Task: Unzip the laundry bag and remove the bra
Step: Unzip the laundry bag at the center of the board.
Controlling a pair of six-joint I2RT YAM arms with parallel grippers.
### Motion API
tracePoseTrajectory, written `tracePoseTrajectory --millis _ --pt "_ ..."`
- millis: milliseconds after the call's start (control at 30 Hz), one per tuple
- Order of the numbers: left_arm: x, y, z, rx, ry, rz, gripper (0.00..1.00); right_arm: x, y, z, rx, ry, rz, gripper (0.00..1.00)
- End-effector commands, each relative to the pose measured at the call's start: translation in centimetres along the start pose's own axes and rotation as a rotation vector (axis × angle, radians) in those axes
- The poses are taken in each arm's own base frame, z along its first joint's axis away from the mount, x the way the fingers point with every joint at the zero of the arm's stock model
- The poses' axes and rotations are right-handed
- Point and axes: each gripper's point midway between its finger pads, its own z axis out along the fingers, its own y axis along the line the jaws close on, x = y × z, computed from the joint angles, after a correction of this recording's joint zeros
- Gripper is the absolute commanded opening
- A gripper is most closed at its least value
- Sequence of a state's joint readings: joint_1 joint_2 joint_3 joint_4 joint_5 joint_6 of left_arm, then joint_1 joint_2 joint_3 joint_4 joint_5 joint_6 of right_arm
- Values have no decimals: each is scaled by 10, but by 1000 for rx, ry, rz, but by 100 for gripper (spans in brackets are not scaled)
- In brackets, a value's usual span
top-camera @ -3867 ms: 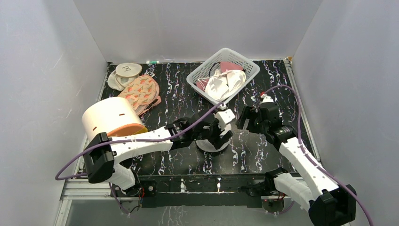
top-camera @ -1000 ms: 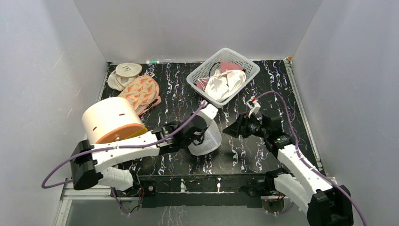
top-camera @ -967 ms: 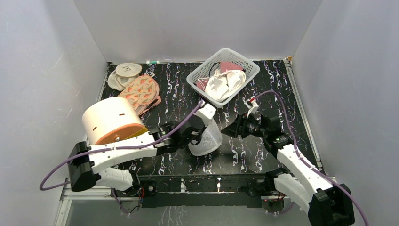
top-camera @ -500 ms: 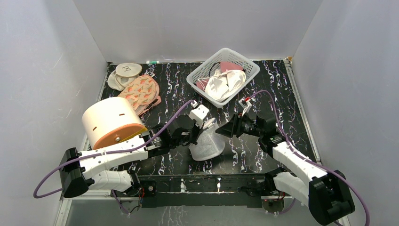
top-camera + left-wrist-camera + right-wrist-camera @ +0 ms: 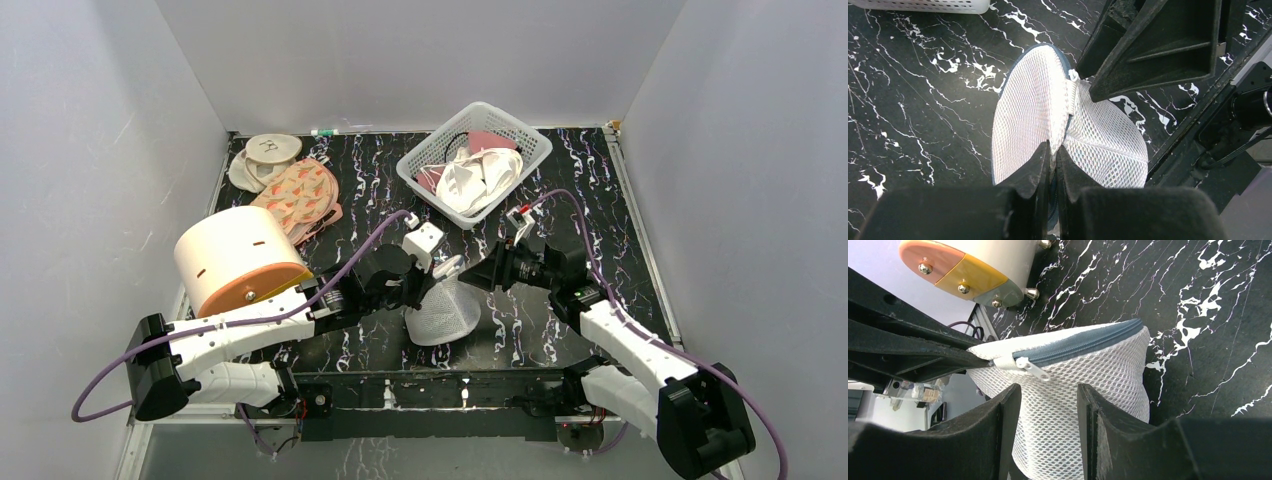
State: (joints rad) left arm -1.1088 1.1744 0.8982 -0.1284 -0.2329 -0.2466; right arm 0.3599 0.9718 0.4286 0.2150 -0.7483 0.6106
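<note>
At centre, left tool (image 5: 1053, 150) pinches laundry bag (image 5: 1028, 100); right tool (image 5: 1049, 387) spread near its zipper (image 5: 1083, 342).

A white basket (image 5: 412, 170) holding white cloth (image 5: 482, 178) sits far back on the table (image 5: 590, 190); a cream cylinder (image 5: 232, 252) and floral pads (image 5: 300, 195) lie left.

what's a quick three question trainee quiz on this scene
1. True or false: the left gripper is shut on the laundry bag's rim.
2. The zipper pull sits: A) just ahead of the right gripper's open jaws; B) inside the basket; C) hidden under the bag.
3. In the right wrist view, does the zipper look open or closed?
Key: 1 true; 2 A; 3 closed.
</note>
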Motion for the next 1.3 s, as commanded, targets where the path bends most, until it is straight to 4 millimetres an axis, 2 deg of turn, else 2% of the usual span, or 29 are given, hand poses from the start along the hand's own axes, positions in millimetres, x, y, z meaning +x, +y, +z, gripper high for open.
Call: tracePoseTrajectory --millis 0,100,300,767,1133,1267 --pt "-8 -5 -7 32 -29 -38 0 -23 16 3 -45 -39 -80 43" --pt "-8 -5 -7 31 -29 -37 0 -24 19 2 -57 -36 -87 42" --pt "-8 -9 -6 53 -18 -25 0 -21 25 3 -105 -17 -111 34" --pt "-6 -11 -4 63 -2 1 0 -30 32 8 -126 -29 -107 34" --pt "-5 -10 -4 60 5 12 0 -24 28 9 -116 -24 -92 14" --pt "-5 -9 -4 59 12 27 0 -22 20 10 -70 -13 -94 6"
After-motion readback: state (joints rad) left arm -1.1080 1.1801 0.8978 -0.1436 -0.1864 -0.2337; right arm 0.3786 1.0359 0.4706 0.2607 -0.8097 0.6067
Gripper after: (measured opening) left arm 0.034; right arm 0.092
